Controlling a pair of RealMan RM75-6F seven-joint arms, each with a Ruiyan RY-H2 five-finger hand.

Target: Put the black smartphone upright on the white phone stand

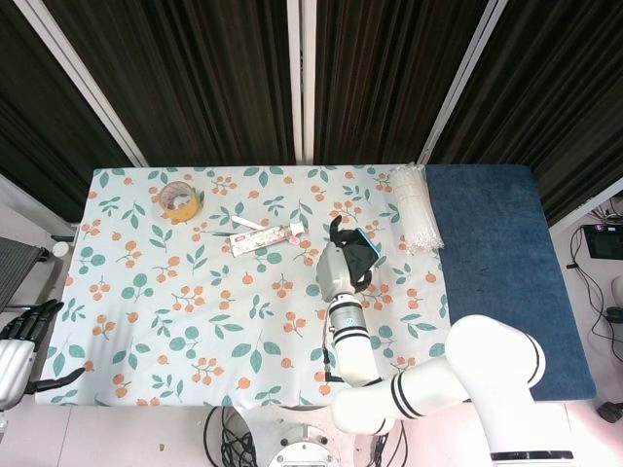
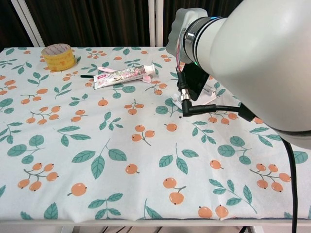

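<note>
The black smartphone (image 1: 362, 248), with a cyan edge, stands tilted at the table's centre right. My right hand (image 1: 339, 265) holds it, with dark fingers showing above and below it. In the chest view the smartphone (image 2: 193, 80) is a dark slab behind my right forearm. The white phone stand (image 2: 207, 98) shows only as pale bits beneath it, and I cannot tell whether they touch. My left hand (image 1: 21, 339) hangs off the table's near left corner with its fingers apart and nothing in them.
A yellow tape roll (image 1: 179, 200) sits at the far left. A toothpaste tube (image 1: 265, 236) lies left of the phone, with a pink item (image 2: 104, 69) beside it. A bundle of white sticks (image 1: 414, 209) lies along the blue mat (image 1: 496, 263).
</note>
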